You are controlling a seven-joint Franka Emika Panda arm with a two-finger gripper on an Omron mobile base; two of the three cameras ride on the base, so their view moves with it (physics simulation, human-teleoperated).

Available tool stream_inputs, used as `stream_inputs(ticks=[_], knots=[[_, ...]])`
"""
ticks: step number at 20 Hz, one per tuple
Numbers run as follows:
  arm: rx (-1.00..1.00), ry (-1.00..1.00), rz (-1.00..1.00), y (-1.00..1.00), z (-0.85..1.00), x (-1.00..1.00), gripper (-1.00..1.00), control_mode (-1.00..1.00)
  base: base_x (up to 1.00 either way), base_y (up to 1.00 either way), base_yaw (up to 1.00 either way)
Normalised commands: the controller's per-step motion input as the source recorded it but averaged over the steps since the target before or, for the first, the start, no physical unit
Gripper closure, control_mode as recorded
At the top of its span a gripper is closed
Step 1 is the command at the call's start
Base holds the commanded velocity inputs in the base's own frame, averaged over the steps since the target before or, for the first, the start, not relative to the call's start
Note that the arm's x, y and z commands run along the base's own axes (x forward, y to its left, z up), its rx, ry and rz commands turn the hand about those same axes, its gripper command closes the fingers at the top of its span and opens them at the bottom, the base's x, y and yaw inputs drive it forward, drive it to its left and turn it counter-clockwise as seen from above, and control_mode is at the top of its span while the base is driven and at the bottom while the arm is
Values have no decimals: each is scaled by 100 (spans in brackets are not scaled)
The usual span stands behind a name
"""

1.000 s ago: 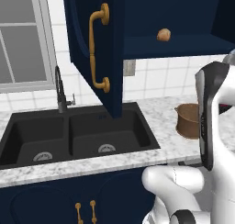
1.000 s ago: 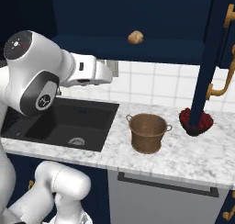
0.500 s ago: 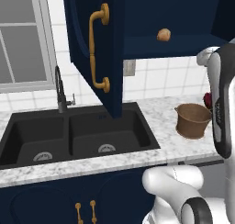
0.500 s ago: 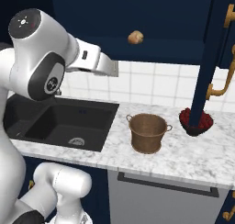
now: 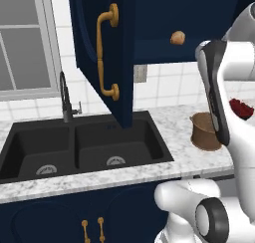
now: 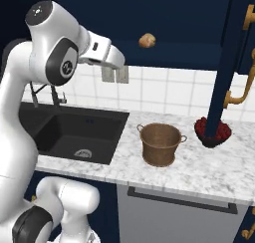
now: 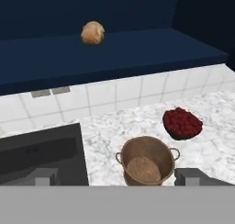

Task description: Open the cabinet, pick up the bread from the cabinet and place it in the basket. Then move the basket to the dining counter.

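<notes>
The cabinet stands open, its left door [image 5: 102,53] swung out over the sink and its right door [image 6: 231,62] swung out on the other side. The bread [image 6: 147,40] [image 5: 178,37] [image 7: 92,33], a small golden-brown bun, lies on the cabinet's dark shelf. Below it the brown basket [image 6: 160,144] [image 7: 147,161] stands upright on the marbled counter; my arm partly hides the basket [image 5: 204,132] from the left. My gripper [image 6: 121,65] [image 7: 118,177] hangs open and empty, left of and below the bread, above the counter. The dining counter is out of view.
A dark bowl of red fruit [image 6: 213,132] [image 7: 182,123] sits right of the basket. The black double sink [image 5: 79,147] and its faucet [image 5: 65,97] lie to the left. A wall outlet [image 6: 114,75] is on the tiled backsplash behind my hand.
My hand has risen and swung right towards the open cabinet, and its fingers have spread from partly closed to wide open. Bread and basket have not moved.
</notes>
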Motion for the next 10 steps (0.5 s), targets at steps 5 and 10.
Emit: stream_inputs(ticks=[5, 10], knots=[[0, -4, 0, 0, 0, 61, -100, -100, 0, 0, 0], [0, 6, 0, 0, 0, 81, -100, -100, 0, 0, 0]])
